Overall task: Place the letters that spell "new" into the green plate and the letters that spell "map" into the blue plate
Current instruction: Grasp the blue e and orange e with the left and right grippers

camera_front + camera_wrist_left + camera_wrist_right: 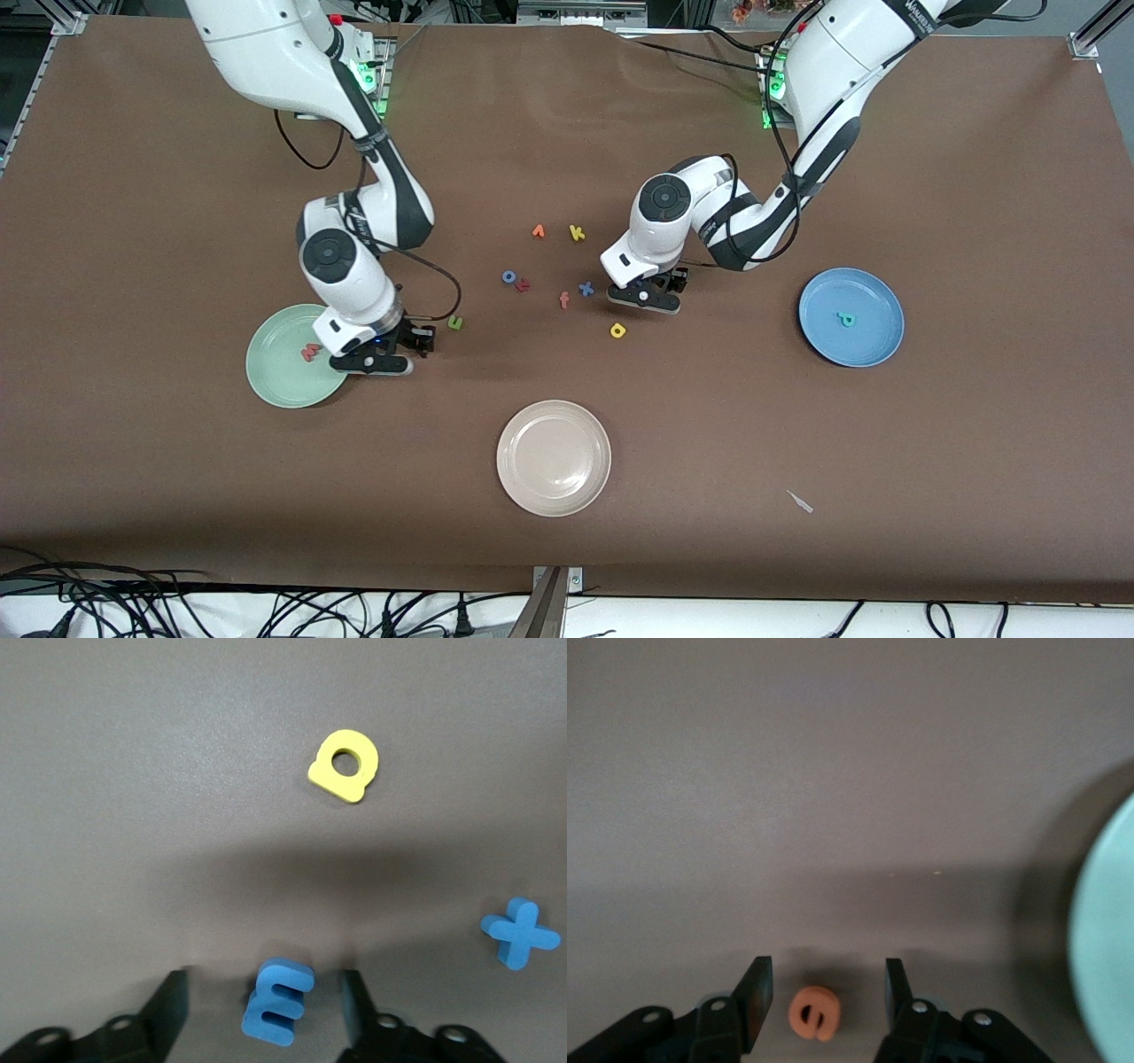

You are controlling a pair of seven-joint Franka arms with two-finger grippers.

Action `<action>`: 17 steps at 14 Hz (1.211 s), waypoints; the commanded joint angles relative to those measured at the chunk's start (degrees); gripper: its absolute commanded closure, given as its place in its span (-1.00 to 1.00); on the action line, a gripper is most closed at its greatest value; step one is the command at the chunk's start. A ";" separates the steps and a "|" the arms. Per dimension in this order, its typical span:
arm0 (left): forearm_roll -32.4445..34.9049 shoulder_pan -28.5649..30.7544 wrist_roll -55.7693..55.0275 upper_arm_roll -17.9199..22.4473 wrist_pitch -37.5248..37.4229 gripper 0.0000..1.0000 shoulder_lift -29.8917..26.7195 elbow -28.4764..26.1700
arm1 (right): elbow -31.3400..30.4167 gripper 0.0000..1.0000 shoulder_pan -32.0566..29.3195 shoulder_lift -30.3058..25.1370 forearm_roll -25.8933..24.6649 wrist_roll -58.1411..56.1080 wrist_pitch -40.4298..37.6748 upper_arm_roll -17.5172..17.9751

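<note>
Blue x (520,933) and yellow a (345,766) lie near the left gripper (266,1001), jaws apart around blue m (278,1001), not touching. Right gripper (824,1001) open astride orange e (814,1013) beside the green plate (1107,939); teal p (847,319) in blue plate (873,346).

Left gripper (266,1001) low over the brown table (133,771), two dark fingers (170,1005) apart, gaps visible on both sides of the letter. Blue "m" (277,1003) lying flat on the table between the fingers, not touching either one. Yellow "a" (345,765) flat on the table, well apart from the gripper. Blue "x" (519,932) also flat, off to one side, near the finger at that side but clear of it. Soft shadow across the table between the "a" and the fingertips.
</note>
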 commanded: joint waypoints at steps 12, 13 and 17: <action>-3.45 14.39 17.98 -6.03 -20.15 0.84 -2.08 5.79 | -1.56 -0.24 1.22 0.09 0.39 7.78 -0.44 -0.13; -4.33 17.91 23.78 -7.61 -24.98 0.83 -2.08 7.64 | -1.56 -0.24 1.83 0.18 0.39 8.14 -0.44 0.05; -4.17 27.59 43.83 -8.07 -33.99 0.78 -2.08 11.17 | -1.65 -0.02 2.01 0.27 0.39 8.14 -0.44 0.05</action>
